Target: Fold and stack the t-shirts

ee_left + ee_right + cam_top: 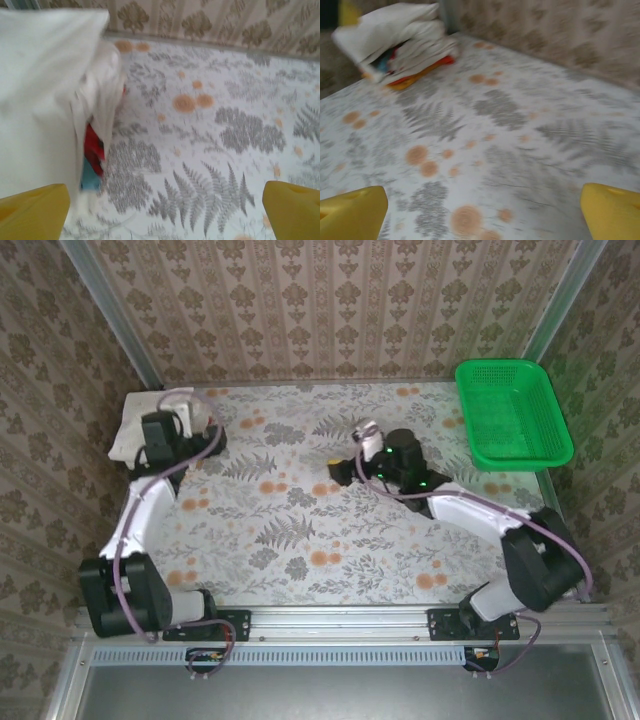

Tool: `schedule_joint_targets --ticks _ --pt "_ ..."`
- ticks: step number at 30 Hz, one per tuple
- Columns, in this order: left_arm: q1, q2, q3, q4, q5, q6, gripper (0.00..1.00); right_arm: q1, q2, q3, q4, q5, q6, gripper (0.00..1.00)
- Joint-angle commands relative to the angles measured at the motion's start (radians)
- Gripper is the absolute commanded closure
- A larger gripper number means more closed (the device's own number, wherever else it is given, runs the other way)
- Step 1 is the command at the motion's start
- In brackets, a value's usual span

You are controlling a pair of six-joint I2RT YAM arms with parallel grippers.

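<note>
The right fingers (350, 215) gape wide above mid-worktop (300, 540), gripping nothing. Farther back, the left fingers (292, 210) are spread just as wide and empty, close beside the shirts (40, 100), which lie folded in a stack at the far left corner, off-white on top, red showing at the edges. A green basket (512, 410) sits far right

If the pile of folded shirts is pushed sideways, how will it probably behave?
The pile of shirts would likely shear or slump, since its layers sit loose and uneven. Lifted, it probably sags: it is soft cloth.
</note>
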Motion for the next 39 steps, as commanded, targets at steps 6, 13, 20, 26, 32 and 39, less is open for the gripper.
schedule_joint_targets --ticks 6,13,20,26,32,39 --pt "-0.066 -0.237 -0.412 0.278 -0.262 0.070 0.00 -0.180 -0.233 -0.205 -0.056 0.322 -0.067 0.00" --pt "-0.023 -0.151 -0.534 0.537 -0.187 0.206 0.00 -0.288 -0.186 -0.316 0.059 0.471 -0.076 0.00" --pt "0.044 0.003 -0.552 0.768 -0.071 0.209 0.00 -0.359 -0.056 -0.372 0.254 0.465 0.024 0.00" --pt "0.072 0.089 -0.469 0.721 -0.002 0.201 0.00 -0.419 0.044 -0.384 0.399 0.403 0.019 0.00" --pt "0.065 0.047 -0.521 0.783 0.018 0.192 0.00 -0.463 0.121 -0.428 0.531 0.291 0.031 0.00" --pt "0.031 0.090 -0.500 0.803 -0.003 0.183 0.00 -0.468 0.119 -0.419 0.513 0.234 0.015 0.00"
